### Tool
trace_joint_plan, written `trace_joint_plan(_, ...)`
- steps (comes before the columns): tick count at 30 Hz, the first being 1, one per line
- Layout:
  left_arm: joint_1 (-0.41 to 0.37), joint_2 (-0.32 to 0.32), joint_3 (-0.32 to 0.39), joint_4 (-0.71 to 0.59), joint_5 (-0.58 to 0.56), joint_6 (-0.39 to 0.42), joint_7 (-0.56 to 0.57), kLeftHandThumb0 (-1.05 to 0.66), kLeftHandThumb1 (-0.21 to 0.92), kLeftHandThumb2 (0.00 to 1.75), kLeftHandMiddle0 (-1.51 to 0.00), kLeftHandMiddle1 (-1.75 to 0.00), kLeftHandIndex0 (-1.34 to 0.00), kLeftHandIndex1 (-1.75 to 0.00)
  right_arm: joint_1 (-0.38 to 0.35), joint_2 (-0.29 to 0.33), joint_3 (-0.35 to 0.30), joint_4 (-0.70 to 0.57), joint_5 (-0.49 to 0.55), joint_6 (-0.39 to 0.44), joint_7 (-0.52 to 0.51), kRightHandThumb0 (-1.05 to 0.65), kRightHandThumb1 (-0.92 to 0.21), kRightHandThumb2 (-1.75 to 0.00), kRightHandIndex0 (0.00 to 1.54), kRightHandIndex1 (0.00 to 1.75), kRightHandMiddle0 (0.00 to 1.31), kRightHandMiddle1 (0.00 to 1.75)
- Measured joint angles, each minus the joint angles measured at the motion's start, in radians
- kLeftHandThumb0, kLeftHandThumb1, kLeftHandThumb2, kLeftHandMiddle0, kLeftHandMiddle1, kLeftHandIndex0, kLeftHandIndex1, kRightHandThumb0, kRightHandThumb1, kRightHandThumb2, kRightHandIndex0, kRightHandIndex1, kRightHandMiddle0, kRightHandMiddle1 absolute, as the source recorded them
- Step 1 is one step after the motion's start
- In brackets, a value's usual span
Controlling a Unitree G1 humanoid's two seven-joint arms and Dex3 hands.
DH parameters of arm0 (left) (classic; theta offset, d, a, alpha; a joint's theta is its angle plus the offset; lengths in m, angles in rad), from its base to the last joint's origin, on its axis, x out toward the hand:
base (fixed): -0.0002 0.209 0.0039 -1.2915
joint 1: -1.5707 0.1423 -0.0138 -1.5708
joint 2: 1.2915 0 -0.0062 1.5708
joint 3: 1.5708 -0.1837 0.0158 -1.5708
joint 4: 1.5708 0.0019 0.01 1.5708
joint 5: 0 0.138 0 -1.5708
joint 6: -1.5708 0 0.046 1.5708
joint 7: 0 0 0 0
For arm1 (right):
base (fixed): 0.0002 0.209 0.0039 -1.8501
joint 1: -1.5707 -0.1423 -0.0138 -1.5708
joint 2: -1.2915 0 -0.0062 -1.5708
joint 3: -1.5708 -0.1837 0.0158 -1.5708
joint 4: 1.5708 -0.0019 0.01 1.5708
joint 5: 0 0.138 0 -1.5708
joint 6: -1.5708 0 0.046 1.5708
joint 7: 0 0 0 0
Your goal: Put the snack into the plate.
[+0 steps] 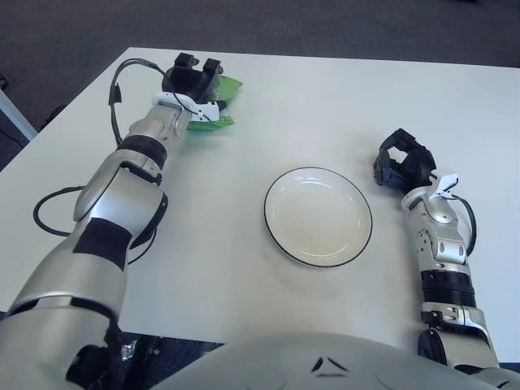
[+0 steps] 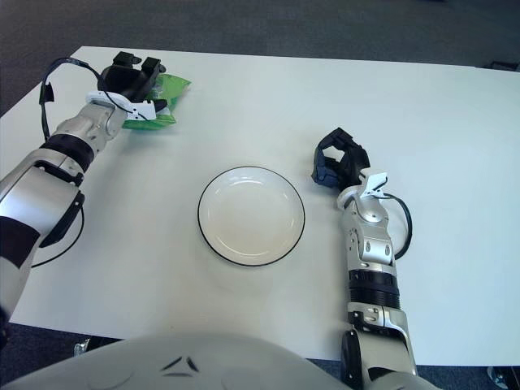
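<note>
You're looking at wide white rectangular table (image 1: 244,268), filling most of both views. Round white plate with thin black rim (image 1: 318,216) sitting mid-table, nothing in it. Your left hand (image 1: 193,80) reaching to far left corner, sitting over small green plastic snack bag (image 1: 221,104), fingers pointing down around it; whether they're clamping it or just apart you cannot tell. Bag lying well apart from plate. Your right hand (image 1: 402,161) showing right of plate, fingers curling inward, holding nothing.
</note>
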Motion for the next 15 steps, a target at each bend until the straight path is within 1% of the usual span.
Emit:
trace_joint_plan(7, 0.001, -0.052, -0.001, 0.013, -0.023, 0.103, -0.055, -0.99, 0.92, 1.24, 0.00, -0.23, 0.00, -0.47, 0.000, -0.001, 0.002, -0.003, -0.001, 0.002, 0.000, -0.45, -0.41, -1.21, 1.31, 1.75, 0.54, 1.75)
trace_joint_plan(15, 0.003, -0.136, 0.019, 0.020, -0.079, 0.288, -0.104, -1.03, 0.92, 1.26, -0.02, -0.23, 0.00, -0.51, 0.003, -0.006, 0.010, -0.016, -0.002, 0.016, 0.009, -0.45, -0.40, -1.21, 1.32, 1.75, 0.55, 1.75)
